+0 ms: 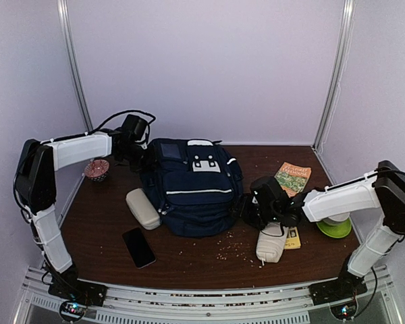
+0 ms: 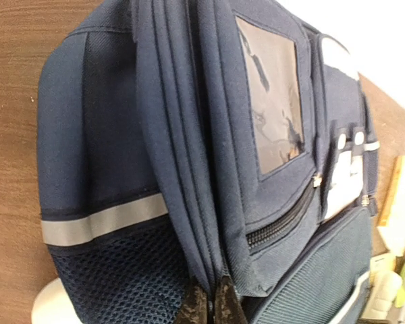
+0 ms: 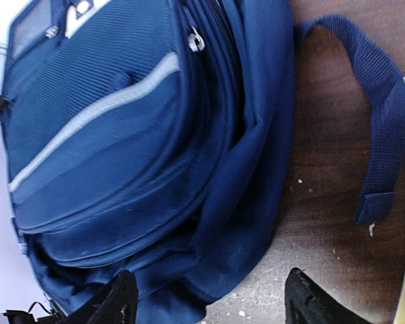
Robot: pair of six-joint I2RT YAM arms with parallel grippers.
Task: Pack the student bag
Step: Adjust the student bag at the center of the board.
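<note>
The student bag (image 1: pixel 192 192), navy with thin white stripes, lies flat in the middle of the brown table (image 1: pixel 209 260). My left gripper (image 1: pixel 140 156) is at the bag's top left corner. In the left wrist view this gripper (image 2: pixel 210 307) is shut on a folded seam of the student bag (image 2: pixel 189 135) beside a zipper. My right gripper (image 1: pixel 252 206) is at the bag's right side. In the right wrist view it (image 3: pixel 210 280) stands open and wide, with a loose fold of the student bag (image 3: pixel 121 135) reaching between its fingers.
A beige pouch (image 1: pixel 143 208) and a black phone (image 1: pixel 138 247) lie left of the bag. On the right are a book (image 1: pixel 293 177), a white object (image 1: pixel 271 243), a yellow item (image 1: pixel 293 237) and a green plate (image 1: pixel 334 228). A small red bowl (image 1: pixel 96 169) sits far left. A bag strap (image 3: pixel 381 101) trails on the table.
</note>
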